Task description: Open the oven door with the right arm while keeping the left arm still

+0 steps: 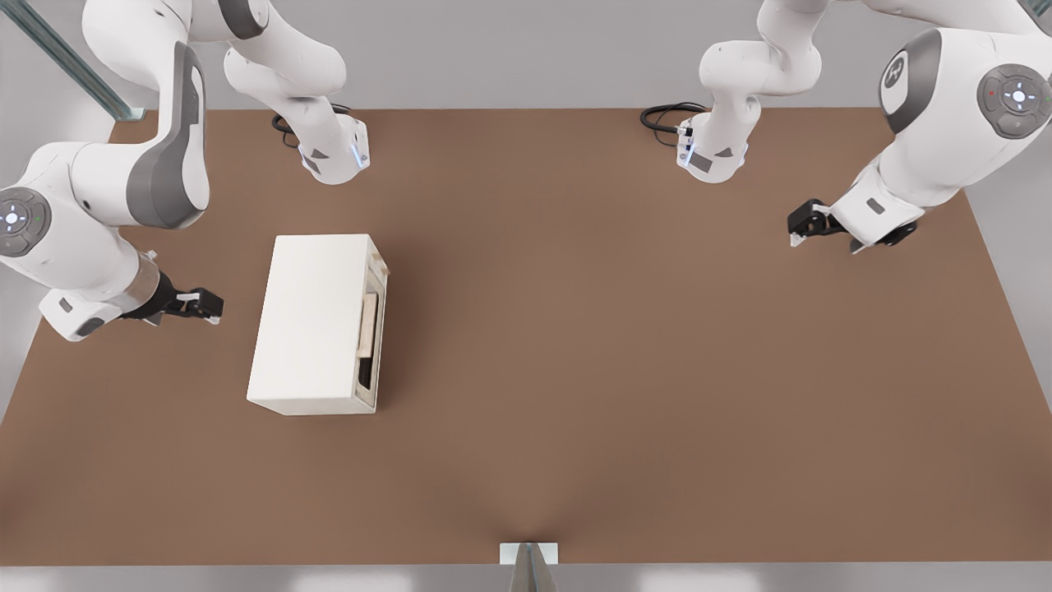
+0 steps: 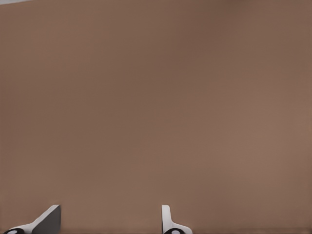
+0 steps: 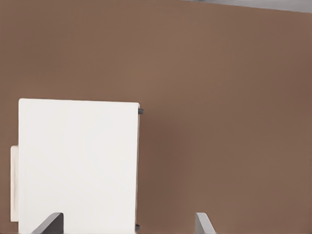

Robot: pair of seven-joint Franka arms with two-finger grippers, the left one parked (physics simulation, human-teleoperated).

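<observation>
Right arm's black two-finger gripper (image 1: 205, 307) hangs behind the cream-white box-shaped oven (image 1: 312, 321), clear of it.

The oven sits on the brown tabletop (image 1: 625, 345) toward the front view's left, its long axis running from the far edge toward the near one with a slight tilt. Its narrow cream oven door (image 1: 371, 345), with a pale tan bar handle (image 1: 369, 325) and a dark window, faces the front view's right, away from the gripper. The gripper is just off the oven's opposite, plain side, pointing down without touching it. In the right wrist view the two dark fingers (image 3: 51, 223) stand well apart with nothing between them but the oven's white top and the brown tabletop below. The door shows only as a thin slanted strip, so I cannot tell whether it is fully closed. The white right arm (image 1: 99, 205) is cut off at the frame's edge.
</observation>
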